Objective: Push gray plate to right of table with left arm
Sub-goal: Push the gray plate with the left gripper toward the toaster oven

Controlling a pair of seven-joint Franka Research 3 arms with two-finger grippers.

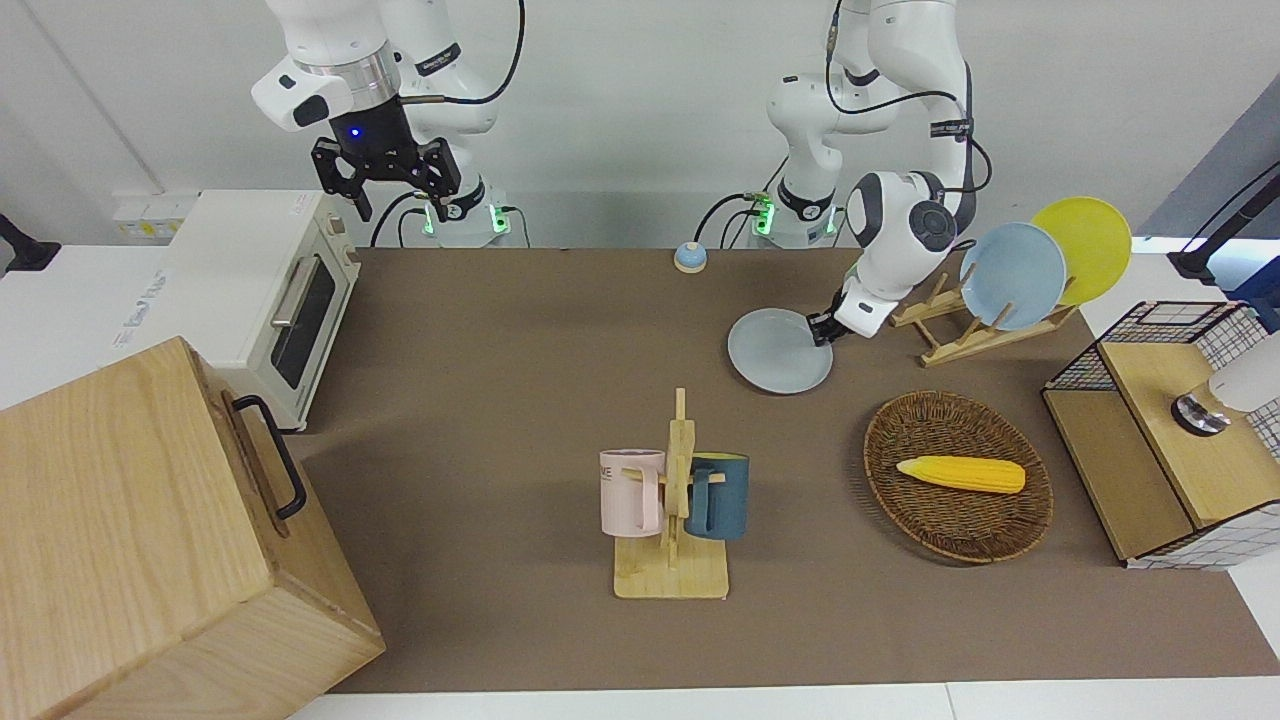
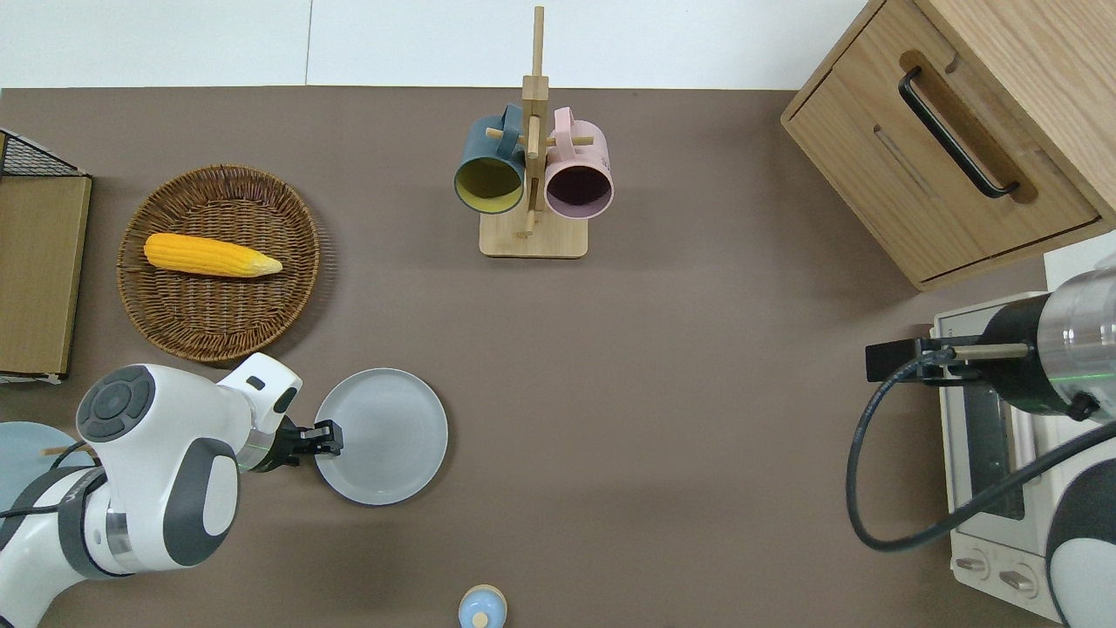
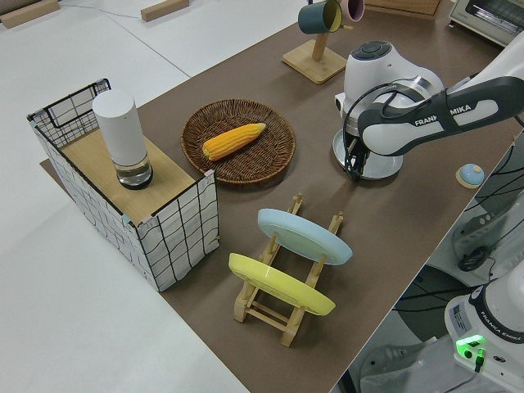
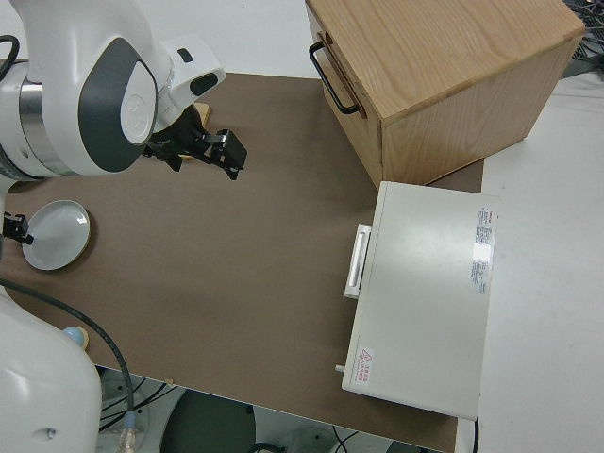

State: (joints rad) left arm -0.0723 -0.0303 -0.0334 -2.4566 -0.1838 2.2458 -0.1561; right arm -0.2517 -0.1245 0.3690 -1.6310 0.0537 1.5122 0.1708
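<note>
The pale gray plate (image 1: 775, 352) (image 2: 388, 436) (image 3: 383, 166) (image 4: 55, 236) lies flat on the brown table (image 1: 500, 350), nearer to the robots than the wicker basket. My left gripper (image 1: 820, 330) (image 2: 334, 438) (image 3: 354, 168) is down at table height, its black fingers closing and touching the plate's rim on the side toward the left arm's end of the table. Nothing is held between the fingers. The right arm is parked with its gripper (image 1: 400, 205) (image 4: 222, 156) open.
A wicker basket (image 2: 218, 323) holds a corn cob (image 2: 212, 255). A wooden mug rack (image 2: 532, 235) carries two mugs. A dish rack (image 1: 950, 335) holds a light blue plate (image 1: 1012, 275) and a yellow plate (image 1: 1085, 245). A toaster oven (image 1: 270, 300), a wooden cabinet (image 1: 150, 540) and a small blue bell (image 2: 482, 608) are also here.
</note>
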